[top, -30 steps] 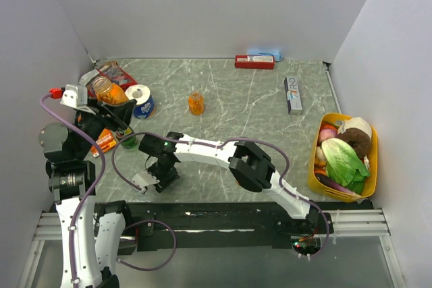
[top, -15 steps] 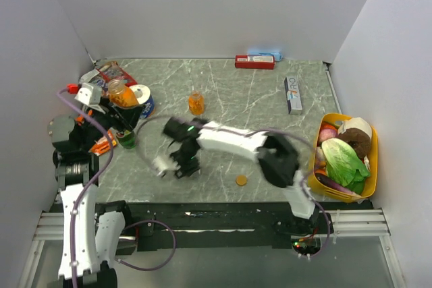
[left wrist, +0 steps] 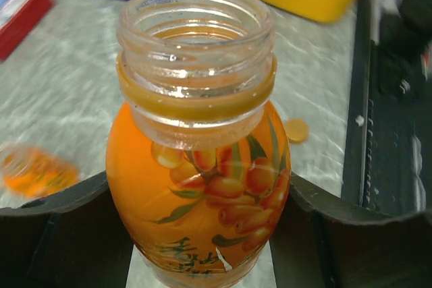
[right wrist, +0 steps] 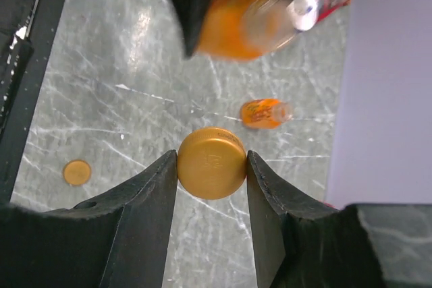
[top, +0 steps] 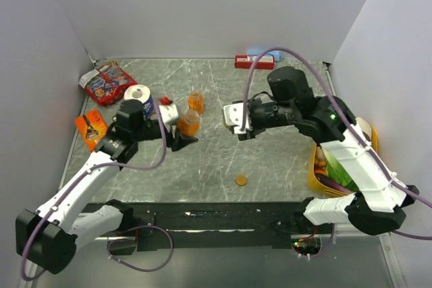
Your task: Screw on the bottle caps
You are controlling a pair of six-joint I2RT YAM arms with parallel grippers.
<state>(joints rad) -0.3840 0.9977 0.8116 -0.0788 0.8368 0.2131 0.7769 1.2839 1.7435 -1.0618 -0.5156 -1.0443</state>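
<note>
1. Right pincer (right wrist: 211, 163): clamped on an orange cap (right wrist: 211, 168). The cap is gripped by its rim between the two dark fingers, with its flat face turned to the wrist camera.
2. Left pincer (left wrist: 199, 207): clamped on the body of an orange bottle (left wrist: 202, 166). The neck projects past the fingertips, its mouth open and its threads exposed.
3. The two pincers are seen facing each other above the table (top: 270, 160). A gap is noted between the held cap and the bottle mouth, with no contact.
4. A second bottle (top: 196, 102) is seen lying on the table just beyond the left pincer, toward the back wall. It is too small and blurred for its mouth to be made out.
5. A loose cap (top: 240, 180) is noted lying flat on the table, on the near side of both pincers and well apart from each.
6. Behind the left pincer, a toilet-paper roll (top: 138, 96) is seen. Past that lies a red snack bag (top: 106, 79).
7. Beyond the right pincer, a red box (top: 254, 62) lies at the back wall. A yellow basket (top: 312, 170) of produce is noted on the far side of the right arm.
</note>
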